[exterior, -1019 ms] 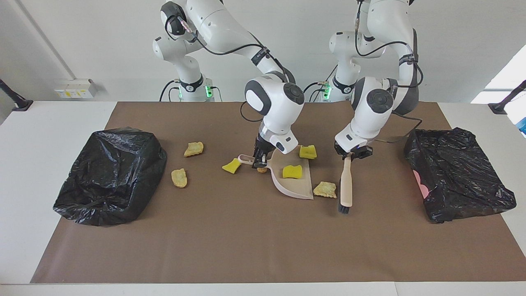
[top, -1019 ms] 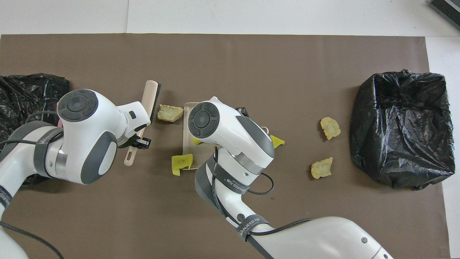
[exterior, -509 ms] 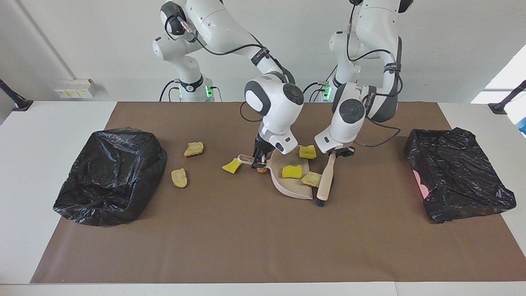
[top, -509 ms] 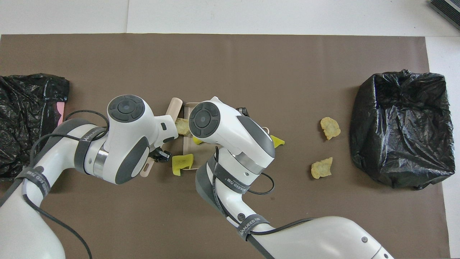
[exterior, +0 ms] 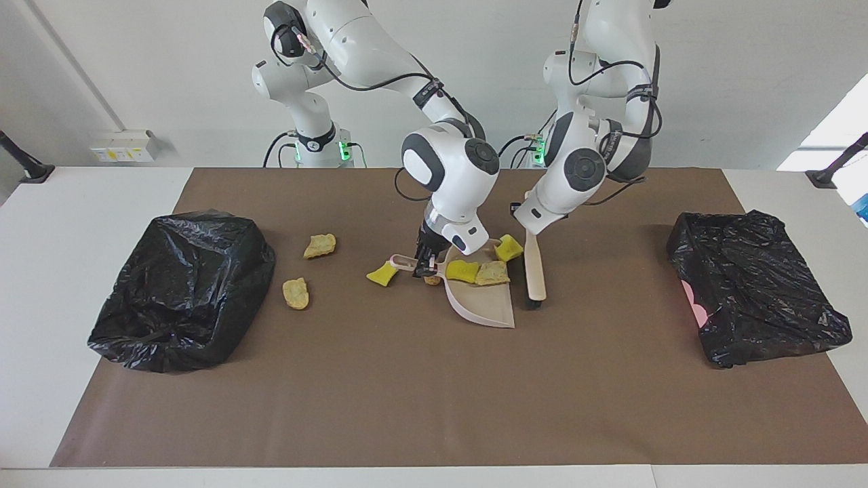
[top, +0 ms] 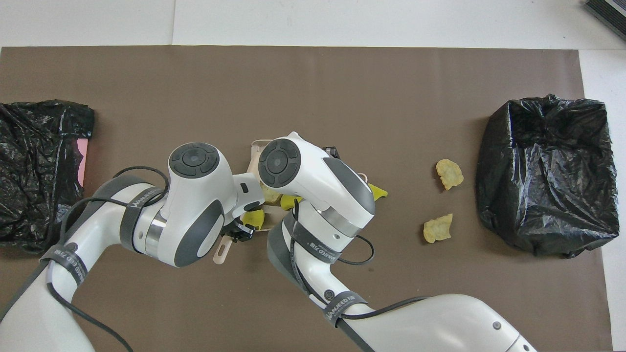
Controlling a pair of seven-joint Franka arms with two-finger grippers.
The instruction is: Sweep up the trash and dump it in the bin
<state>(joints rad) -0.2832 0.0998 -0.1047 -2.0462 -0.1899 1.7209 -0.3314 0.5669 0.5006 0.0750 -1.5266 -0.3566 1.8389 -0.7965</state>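
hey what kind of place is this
Likely a robotics lab: two arms at a table with a brown mat, staged trash and a black-bagged bin, bare white walls.

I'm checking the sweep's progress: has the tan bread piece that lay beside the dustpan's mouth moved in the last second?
Yes. The tan bread piece has been swept into the dustpan, toward its handle end, and now rests against a yellow sponge chunk; the dustpan itself stayed put.
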